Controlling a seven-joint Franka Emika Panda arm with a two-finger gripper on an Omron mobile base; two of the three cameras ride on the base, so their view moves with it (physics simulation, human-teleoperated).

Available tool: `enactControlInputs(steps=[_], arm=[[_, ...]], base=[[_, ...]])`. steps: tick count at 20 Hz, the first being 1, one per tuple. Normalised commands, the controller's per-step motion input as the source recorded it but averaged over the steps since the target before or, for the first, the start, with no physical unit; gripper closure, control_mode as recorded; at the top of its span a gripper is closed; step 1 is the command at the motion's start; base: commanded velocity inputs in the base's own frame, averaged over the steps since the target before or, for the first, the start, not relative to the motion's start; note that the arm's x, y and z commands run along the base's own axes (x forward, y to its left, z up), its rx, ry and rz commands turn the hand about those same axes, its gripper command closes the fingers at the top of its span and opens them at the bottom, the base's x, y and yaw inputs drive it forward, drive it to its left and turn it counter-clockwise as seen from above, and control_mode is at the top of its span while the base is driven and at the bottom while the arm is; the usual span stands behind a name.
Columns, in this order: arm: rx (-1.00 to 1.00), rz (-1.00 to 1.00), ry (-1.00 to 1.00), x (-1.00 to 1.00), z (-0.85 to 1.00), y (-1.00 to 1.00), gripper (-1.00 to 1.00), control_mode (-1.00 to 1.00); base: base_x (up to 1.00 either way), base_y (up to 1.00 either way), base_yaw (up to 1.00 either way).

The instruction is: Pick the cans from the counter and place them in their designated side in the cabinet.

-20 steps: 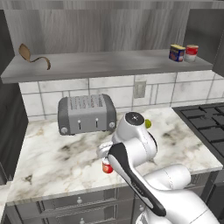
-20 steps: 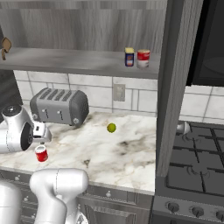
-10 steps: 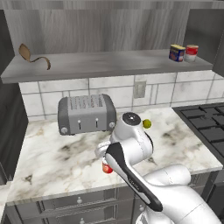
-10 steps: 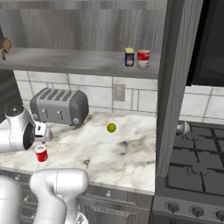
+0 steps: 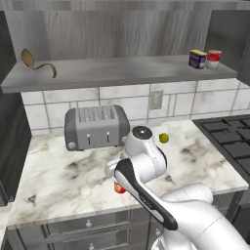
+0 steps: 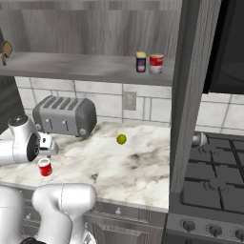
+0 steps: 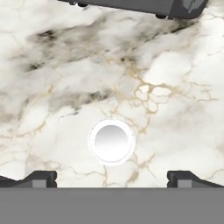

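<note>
Hand (image 7: 112,177): pointing straight down over the bench (image 7: 175,87), fingers spread wide w/ nothing between them; the two dark tips sit at the bottom corners of the hand view, apart from everything.

Red can w/ white lid (image 7: 111,142): upright on the bench, directly below the hand, lid centred between the tips but clear of both. Seen from the right base view as a small red cylinder (image 6: 45,167) just under the hand (image 6: 49,144), near the bench's front edge. Left base view: partly hidden behind the arm, red edge showing (image 5: 118,187).

Bench: white marble, grey-brown veins (image 5: 58,176); grey drawer fronts w/ round knobs below.

Toaster (image 5: 95,126): grey, beyond the hand, against the tiled wall; its dark base edge runs along the top of the hand view (image 7: 144,6).

Yellow-green ball (image 6: 121,138): on the bench, well off to the hand's right, farther back.

Cabinet (image 5: 112,71): long grey wood-grain shelf, above and beyond the hand. At its right end, well apart from the hand: dark blue can w/ yellow top (image 5: 197,59) and, touching or just beside it, red can w/ wide white band (image 5: 213,58). Left end: brown curled object (image 5: 35,62), type unclear.

Stove (image 6: 214,176): dark burners, far right of the hand.
</note>
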Motion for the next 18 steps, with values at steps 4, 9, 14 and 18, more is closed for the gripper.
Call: enactControlInputs(steps=[4,9,14,18], arm=[[0.0,0.0,0.03,0.08,-0.11,0.04,-1.0,-1.0],[0.0,0.0,0.02,0.08,-0.13,0.03,-1.0,-1.0],[0.0,0.0,0.02,0.05,-0.15,0.01,-1.0,-1.0],[0.0,0.0,0.01,0.05,-0.16,0.0,-1.0,-1.0]], base=[[0.0,0.0,0.0],[0.0,0.0,0.0],[0.0,0.0,0.0],[0.0,0.0,0.0]])
